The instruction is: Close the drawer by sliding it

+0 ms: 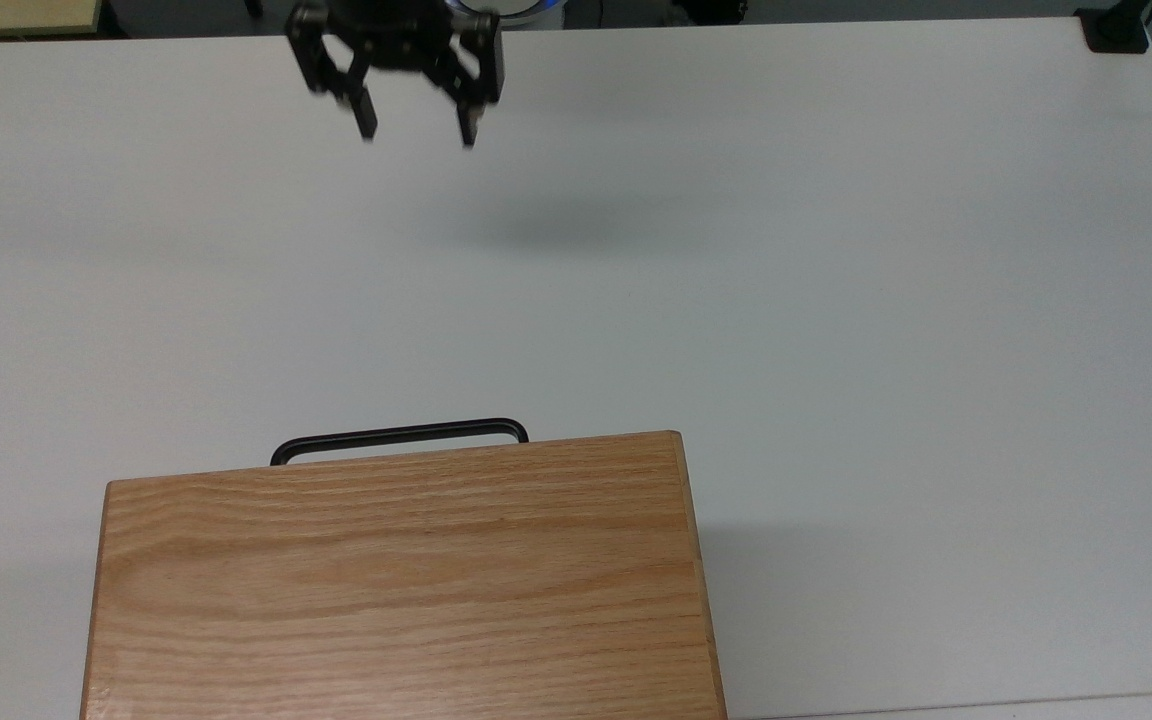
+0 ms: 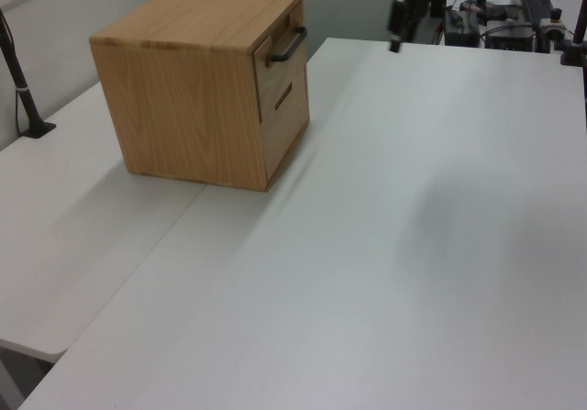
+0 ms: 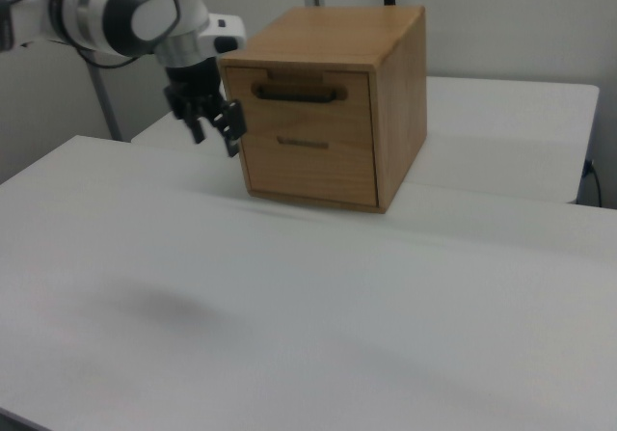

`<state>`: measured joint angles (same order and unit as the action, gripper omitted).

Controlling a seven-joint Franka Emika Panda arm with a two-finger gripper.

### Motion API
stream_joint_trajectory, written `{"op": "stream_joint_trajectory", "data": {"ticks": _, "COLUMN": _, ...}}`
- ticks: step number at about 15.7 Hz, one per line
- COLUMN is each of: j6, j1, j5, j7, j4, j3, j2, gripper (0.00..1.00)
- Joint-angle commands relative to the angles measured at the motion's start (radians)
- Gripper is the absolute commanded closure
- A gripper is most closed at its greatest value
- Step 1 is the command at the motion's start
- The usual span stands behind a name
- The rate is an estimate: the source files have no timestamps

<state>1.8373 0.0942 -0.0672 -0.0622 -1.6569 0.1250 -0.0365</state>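
The drawer (image 3: 301, 103) is the upper one in the oak cabinet (image 1: 396, 580), and its flat front lies level with the cabinet's face. Its black bar handle (image 1: 399, 436) juts past the cabinet's top edge in the top view, and the handle (image 2: 287, 45) also juts out in the left view. My gripper (image 1: 418, 128) hangs open, with nothing between its fingers. It is far from the handle, near the top view's upper edge. In the right view the gripper (image 3: 216, 140) hovers left of the cabinet front, above the table.
A lower drawer with a slot pull (image 3: 302, 143) sits under the upper one. The white table (image 1: 836, 300) spreads wide in front of the cabinet. A black post (image 2: 23, 89) stands at the left view's left, and a black mount (image 1: 1114, 30) sits at the top view's upper right corner.
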Motion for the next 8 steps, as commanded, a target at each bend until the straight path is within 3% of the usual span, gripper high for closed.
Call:
{"op": "stream_joint_trajectory", "data": {"ticks": 1, "j6": -0.131, "j1": 0.007, "j5": 0.010, "j7": 0.073, "j4": -0.096, "j3": 0.012, "j2": 0.115, "gripper": 0.00}}
{"op": "stream_joint_trajectory", "data": {"ticks": 8, "j6": -0.178, "j1": -0.018, "j5": 0.027, "j7": 0.085, "j4": -0.067, "j3": 0.012, "j2": 0.106, "gripper": 0.00}}
